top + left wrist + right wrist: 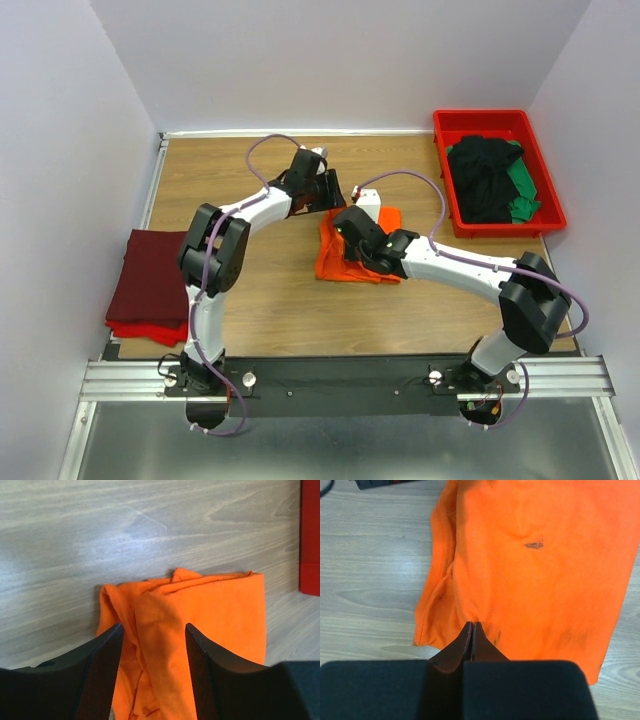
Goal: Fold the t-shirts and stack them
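Note:
A folded bright orange t-shirt (328, 262) lies mid-table, seen close in the left wrist view (215, 615) and the right wrist view (535, 580). My left gripper (328, 196) hovers over the shirt's far edge, open, with its fingers (154, 626) straddling a fold and gripping nothing. My right gripper (352, 236) is shut, its tips (471, 625) resting on the orange cloth near one edge; no cloth shows between the jaws. A maroon t-shirt (152, 272) lies folded on a red one (150, 328) at the left edge.
A red plastic tray (497, 120) at the back right holds a crumpled black t-shirt (484, 180) and a green one (523, 192). Its corner shows in the left wrist view (310, 535). White walls close in the wooden table (270, 310) on three sides.

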You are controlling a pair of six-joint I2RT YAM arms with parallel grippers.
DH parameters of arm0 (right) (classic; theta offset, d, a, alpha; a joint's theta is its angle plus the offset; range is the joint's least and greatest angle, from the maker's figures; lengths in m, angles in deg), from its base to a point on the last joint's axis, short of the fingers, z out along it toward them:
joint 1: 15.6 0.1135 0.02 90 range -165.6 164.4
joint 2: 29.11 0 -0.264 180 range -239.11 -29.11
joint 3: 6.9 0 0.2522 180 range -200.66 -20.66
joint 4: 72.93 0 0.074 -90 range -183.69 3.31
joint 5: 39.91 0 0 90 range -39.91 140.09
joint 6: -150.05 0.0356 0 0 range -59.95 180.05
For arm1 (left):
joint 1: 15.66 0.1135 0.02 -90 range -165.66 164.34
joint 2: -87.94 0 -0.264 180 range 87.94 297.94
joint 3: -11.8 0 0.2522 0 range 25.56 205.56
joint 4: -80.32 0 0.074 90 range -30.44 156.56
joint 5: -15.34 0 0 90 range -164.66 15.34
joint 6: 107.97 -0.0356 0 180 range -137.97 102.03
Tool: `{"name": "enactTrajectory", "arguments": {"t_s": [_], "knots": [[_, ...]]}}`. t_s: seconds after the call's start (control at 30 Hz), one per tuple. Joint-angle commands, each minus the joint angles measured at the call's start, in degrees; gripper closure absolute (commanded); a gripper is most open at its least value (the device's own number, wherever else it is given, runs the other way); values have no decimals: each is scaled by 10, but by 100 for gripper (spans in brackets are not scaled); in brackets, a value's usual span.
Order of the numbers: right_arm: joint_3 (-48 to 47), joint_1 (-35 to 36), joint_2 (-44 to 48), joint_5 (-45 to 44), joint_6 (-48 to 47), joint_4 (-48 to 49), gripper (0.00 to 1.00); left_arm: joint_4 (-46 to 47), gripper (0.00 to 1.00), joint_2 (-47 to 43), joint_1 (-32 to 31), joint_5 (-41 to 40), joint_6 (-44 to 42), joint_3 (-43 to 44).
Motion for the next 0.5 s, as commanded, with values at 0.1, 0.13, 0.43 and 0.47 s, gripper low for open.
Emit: {"name": "enactTrajectory", "arguments": {"t_s": [0.1, 0.13, 0.43, 0.47], "knots": [[1, -3, -4, 3, 1, -2, 100, 2, 39, -5, -19, 4, 14, -6], [1, -2, -3, 3, 1, -2, 100, 2, 39, -3, -20, 5, 14, -3], [-5, -2, 1, 6, -1, -2, 100, 2, 55, 4, -24, 5, 16, 3], [-6, -2, 1, 8, -1, -2, 100, 2, 60, 4, -24, 5, 15, 3]]}}
